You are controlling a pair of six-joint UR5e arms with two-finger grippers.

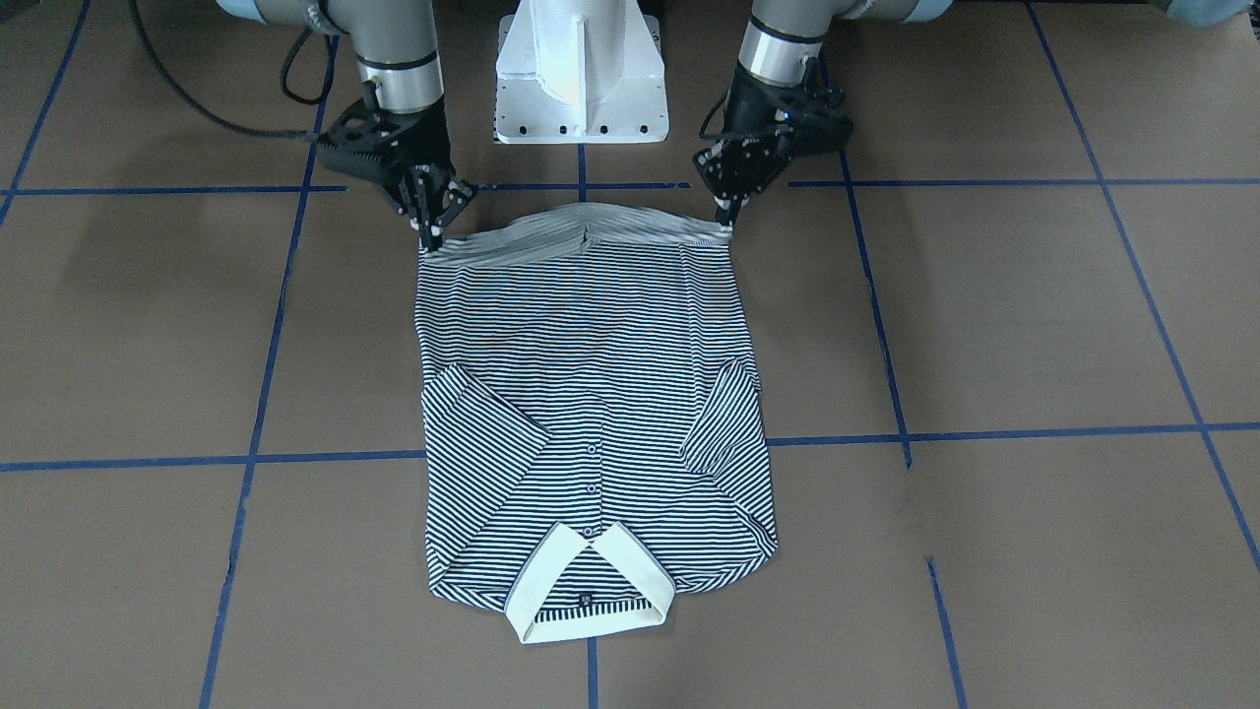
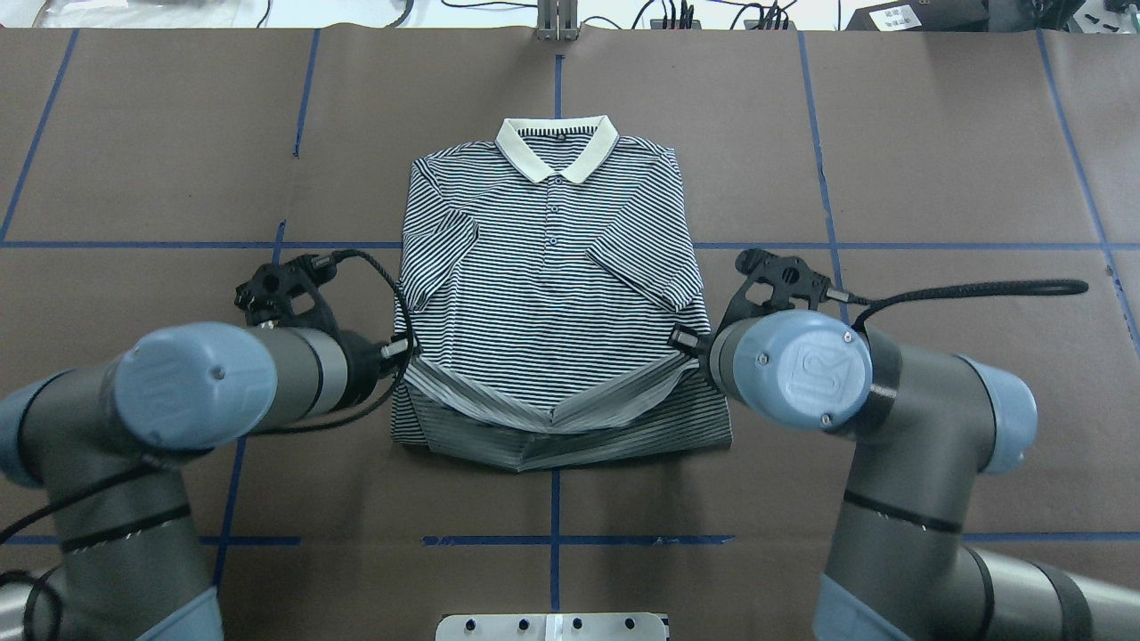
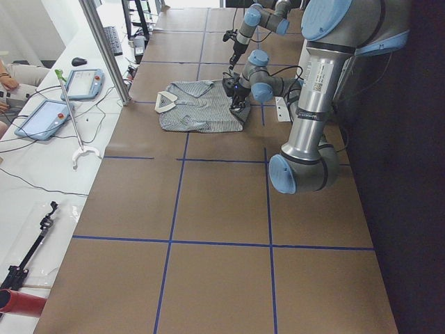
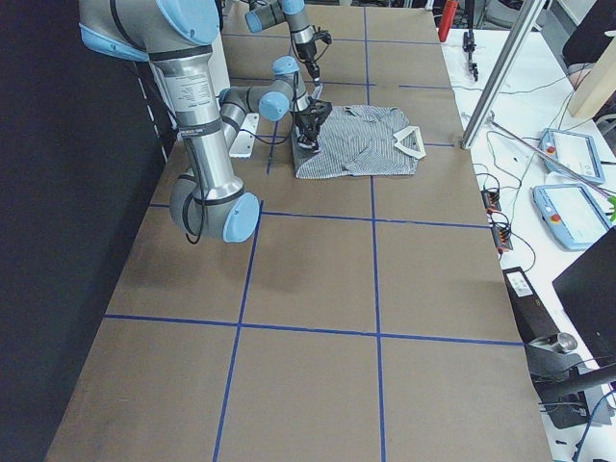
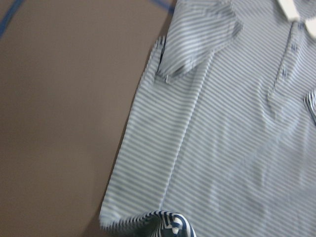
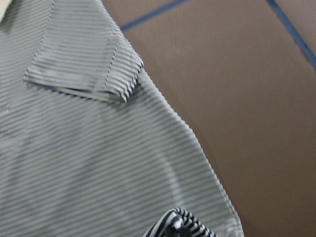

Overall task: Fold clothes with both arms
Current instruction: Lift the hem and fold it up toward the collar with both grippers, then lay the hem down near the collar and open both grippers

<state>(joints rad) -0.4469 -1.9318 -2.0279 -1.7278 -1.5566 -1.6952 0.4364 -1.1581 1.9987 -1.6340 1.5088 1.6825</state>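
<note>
The striped polo shirt [image 1: 591, 394] lies flat on the brown table, front up, sleeves folded in, cream collar [image 2: 557, 151] at the far side from me. My left gripper [image 1: 728, 225] is shut on the hem corner on its side, also in the overhead view [image 2: 408, 349]. My right gripper [image 1: 431, 238] is shut on the other hem corner, also overhead [image 2: 679, 339]. The hem is lifted a little and doubled over the lower body, sagging in the middle. Each wrist view shows a pinched bunch of striped cloth at its bottom edge [image 5: 165, 224] [image 6: 180, 224].
The white pedestal base [image 1: 581, 89] stands between the arms, just behind the hem. Blue tape lines [image 2: 552, 539] grid the brown table. White benches with tablets [image 3: 43, 118] [image 4: 576, 154] and cables run along the table's far side.
</note>
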